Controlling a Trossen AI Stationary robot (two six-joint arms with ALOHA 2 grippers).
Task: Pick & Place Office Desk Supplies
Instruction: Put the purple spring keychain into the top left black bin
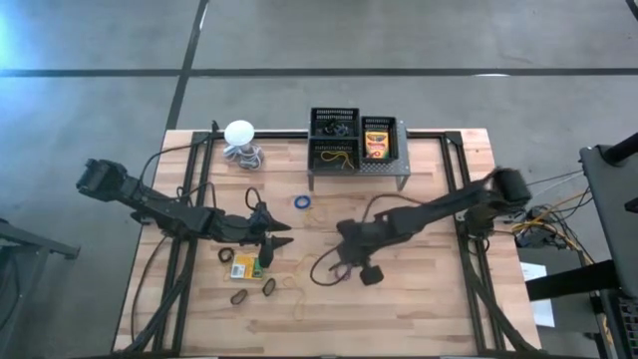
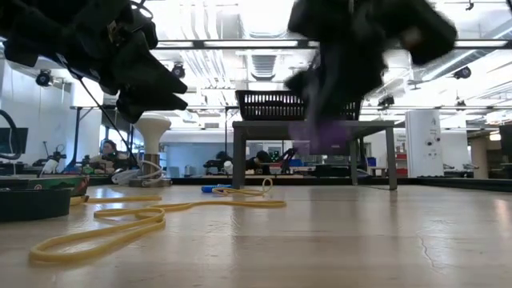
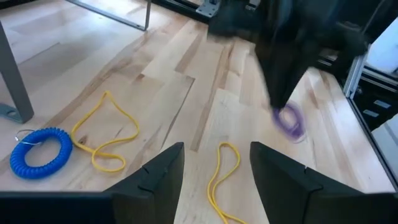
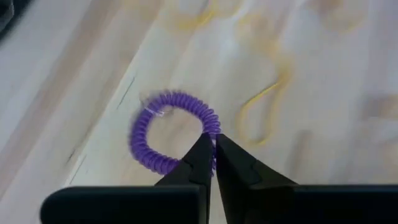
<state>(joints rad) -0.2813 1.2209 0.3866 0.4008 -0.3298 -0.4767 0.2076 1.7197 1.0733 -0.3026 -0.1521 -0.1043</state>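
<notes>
Right wrist view, right claw (image 4: 211, 149) pinched on purple coil loop (image 4: 171, 130), wooden table (image 4: 323, 180)

wooden table (image 1: 429, 299) bears yellow loops (image 3: 106, 134), blue coil (image 3: 38, 152), crayon box (image 1: 246, 265).

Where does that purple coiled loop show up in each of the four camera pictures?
High view: partly visible at the right gripper's fingertips.
Low view: purple blur under that dark gripper, before the grey stand.
Left wrist view: purple coiled loop hanging from the right gripper's tip.
Right wrist view: centre, pinched by the fingertips.
Shared landmark: the yellow rubber band.
</notes>
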